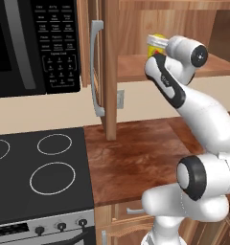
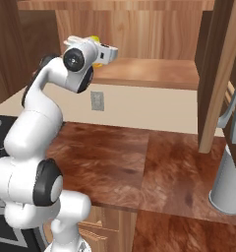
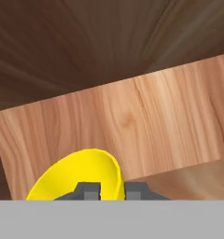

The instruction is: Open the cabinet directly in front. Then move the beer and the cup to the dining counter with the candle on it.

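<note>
The cabinet (image 1: 136, 67) stands open, its left door (image 1: 96, 57) swung out beside the microwave and its right door (image 2: 219, 74) swung toward the camera. The yellow cup (image 1: 157, 40) stands on the cabinet's lower shelf (image 2: 149, 71), and it also shows in the hand view (image 3: 81, 177). My gripper (image 3: 111, 190) reaches into the cabinet and is shut on the cup, with the cup's wall between the two fingertips (image 3: 88, 189). In the right base view the cup (image 2: 94, 38) peeks out behind my hand. The beer, the dining counter and the candle are out of view.
A black microwave (image 1: 35, 43) hangs left of the cabinet, above a black stove (image 1: 40, 172). Below the cabinet lies a reddish-brown worktop (image 1: 136, 158) with a wall outlet (image 2: 97, 101) behind it. A grey cylinder (image 2: 228, 184) stands at the right.
</note>
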